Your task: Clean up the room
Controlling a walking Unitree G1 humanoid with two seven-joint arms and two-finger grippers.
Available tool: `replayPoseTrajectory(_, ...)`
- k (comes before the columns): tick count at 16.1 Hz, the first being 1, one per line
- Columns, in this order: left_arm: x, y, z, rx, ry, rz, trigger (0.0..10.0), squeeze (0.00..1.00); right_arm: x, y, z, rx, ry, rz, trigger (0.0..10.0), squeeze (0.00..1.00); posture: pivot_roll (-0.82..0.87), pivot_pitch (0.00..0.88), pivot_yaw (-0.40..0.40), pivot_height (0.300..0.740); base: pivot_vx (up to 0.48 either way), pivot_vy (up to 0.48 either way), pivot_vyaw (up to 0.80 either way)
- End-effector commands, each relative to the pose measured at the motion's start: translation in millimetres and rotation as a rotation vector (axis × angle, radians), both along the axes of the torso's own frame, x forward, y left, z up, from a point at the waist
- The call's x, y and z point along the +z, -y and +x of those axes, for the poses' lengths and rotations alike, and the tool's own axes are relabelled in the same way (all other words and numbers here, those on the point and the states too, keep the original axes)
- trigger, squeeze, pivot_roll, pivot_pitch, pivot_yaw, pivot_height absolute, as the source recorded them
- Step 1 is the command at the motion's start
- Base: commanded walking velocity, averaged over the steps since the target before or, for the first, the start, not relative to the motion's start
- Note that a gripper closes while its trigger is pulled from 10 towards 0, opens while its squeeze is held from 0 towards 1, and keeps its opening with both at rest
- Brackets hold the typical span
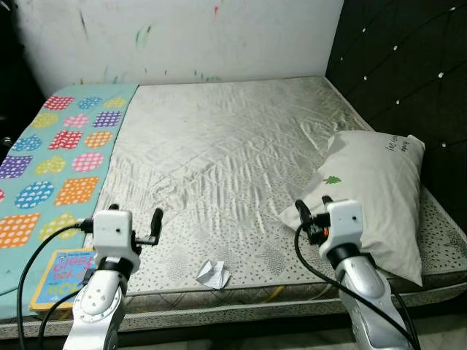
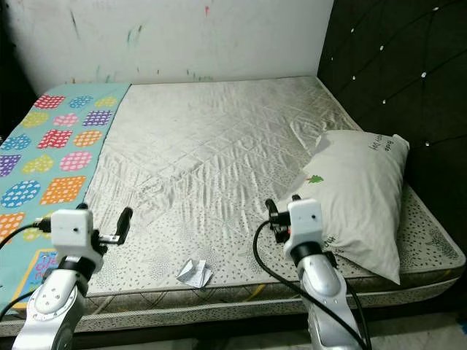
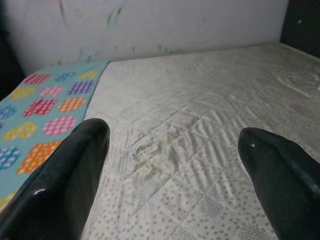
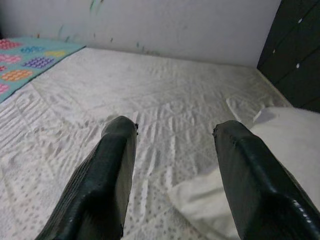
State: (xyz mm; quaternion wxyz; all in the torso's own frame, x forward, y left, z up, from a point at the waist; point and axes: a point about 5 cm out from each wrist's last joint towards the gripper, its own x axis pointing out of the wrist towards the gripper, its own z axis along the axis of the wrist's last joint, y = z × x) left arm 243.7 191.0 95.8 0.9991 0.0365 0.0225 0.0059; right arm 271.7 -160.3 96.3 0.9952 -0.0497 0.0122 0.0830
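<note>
a small crumpled scrap of white paper lies on the near edge of the bed's pale quilted mattress, about midway between the two arms and a little nearer than both tools. to its right, a large white pillow with a small green tree print rests tilted against the black tufted headboard, its lower corner overhanging the mattress edge. a teal blanket patterned with coloured polka-dot squares covers the left side of the bed, and a yellow-and-blue children's book sits on it at the near left corner. the left tool hovers above the mattress near the blanket's edge, its black fingers spread wide apart and empty. the right tool hangs just beside the pillow's near corner, fingers likewise apart, gripping nothing. a white wall with smudges of paint backs the bed.
</note>
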Motion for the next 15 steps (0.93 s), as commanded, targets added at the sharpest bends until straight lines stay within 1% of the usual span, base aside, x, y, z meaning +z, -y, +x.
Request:
replayPoseTrajectory(1, 5.1, -8.5, -0.8, 0.034, 0.012, 0.002, 10.0, 0.00, 4.2, -2.0, 0.7, 0.004, 0.004, 0.018, 10.0, 0.00, -0.06, 0.000, 0.002, 0.740, 0.000, 0.000, 0.00)
replayPoseTrajectory(4, 6.7, -8.7, -2.2, 0.035, 0.014, -0.006, 10.0, 0.00, 4.1, 1.4, 4.1, 0.003, -0.002, 0.013, 10.0, 0.00, -0.04, 0.000, -0.016, 0.740, 0.000, 0.000, 0.00)
replayPoseTrajectory(6, 5.4, -7.4, -6.1, 0.042, 0.010, -0.013, 10.0, 0.00, 3.7, 0.0, 3.4, 0.028, -0.014, -0.008, 10.0, 0.00, -0.04, 0.001, -0.029, 0.740, 0.000, 0.000, 0.00)
replayPoseTrajectory(8, 3.7, -6.0, -8.7, 0.040, 0.006, -0.035, 10.0, 0.00, 3.5, 3.0, 2.9, 0.026, -0.019, -0.016, 10.0, 0.00, -0.05, 0.007, -0.035, 0.740, 0.000, 0.000, 0.00)
replayPoseTrajectory(15, 1.7, -0.1, -5.9, 0.021, -0.009, -0.051, 10.0, 0.00, 3.6, 6.9, 3.1, 0.027, -0.026, -0.031, 10.0, 0.00, -0.06, 0.010, -0.036, 0.740, 0.000, 0.000, 0.00)
